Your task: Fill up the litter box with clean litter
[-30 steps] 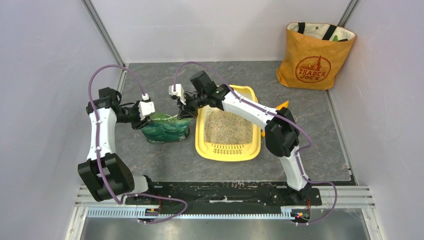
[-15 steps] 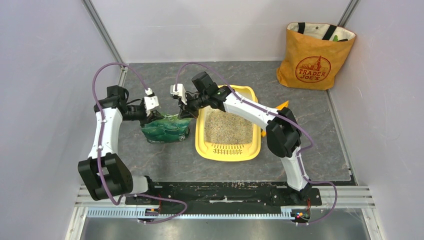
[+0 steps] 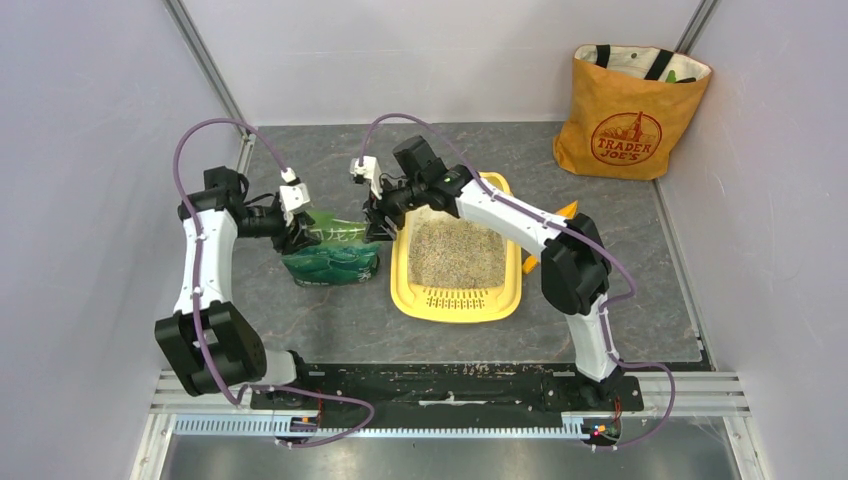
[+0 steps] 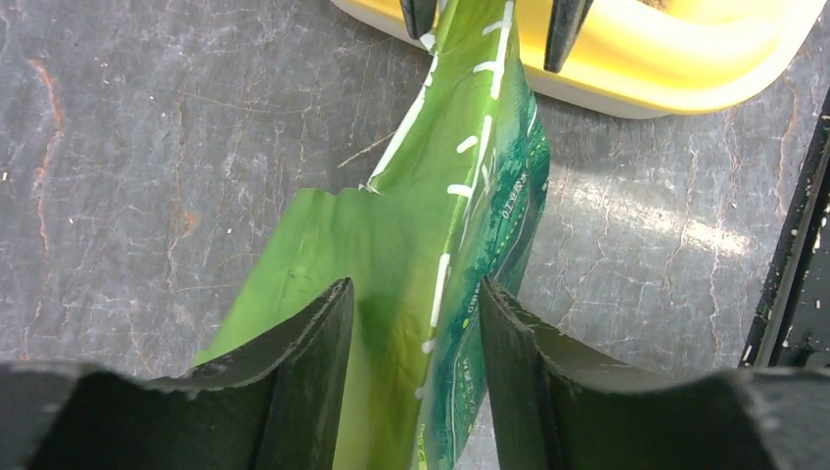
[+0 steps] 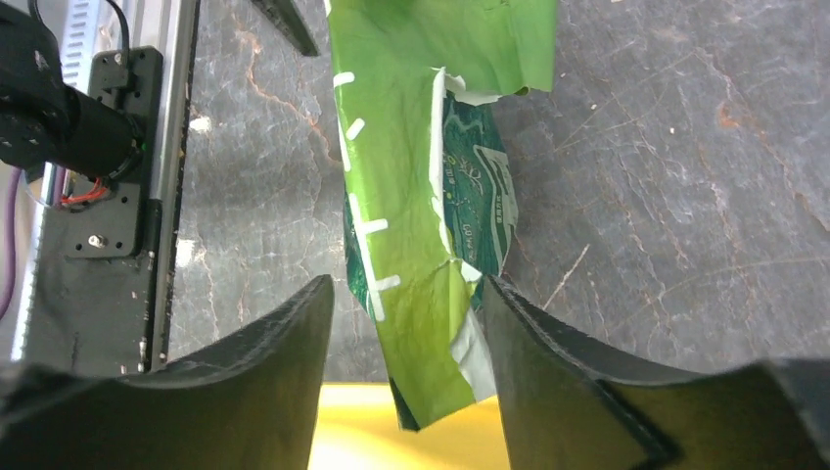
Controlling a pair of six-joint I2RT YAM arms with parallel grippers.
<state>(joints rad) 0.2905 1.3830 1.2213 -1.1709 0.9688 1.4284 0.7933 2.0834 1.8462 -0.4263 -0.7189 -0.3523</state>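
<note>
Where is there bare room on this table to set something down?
Bare: the right side between the litter box and tote bag; the near strip before the litter box; the far-left corner behind the green bag. Crowded: the green bag's top, with the left gripper and right gripper around it.

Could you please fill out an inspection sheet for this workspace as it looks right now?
Surface: grey mottled table, scratched.
Job's things: litter box holds a layer of litter; green bag stands beside it on the left.
Clutter: orange scoop partly hidden behind the box; tote bag in the far right corner.
Grippers: left gripper and right gripper both open, jaws astride the bag's top edge.
Cables: purple cables loop above both arms.
Surroundings: plain walls; nothing else seen.
</note>
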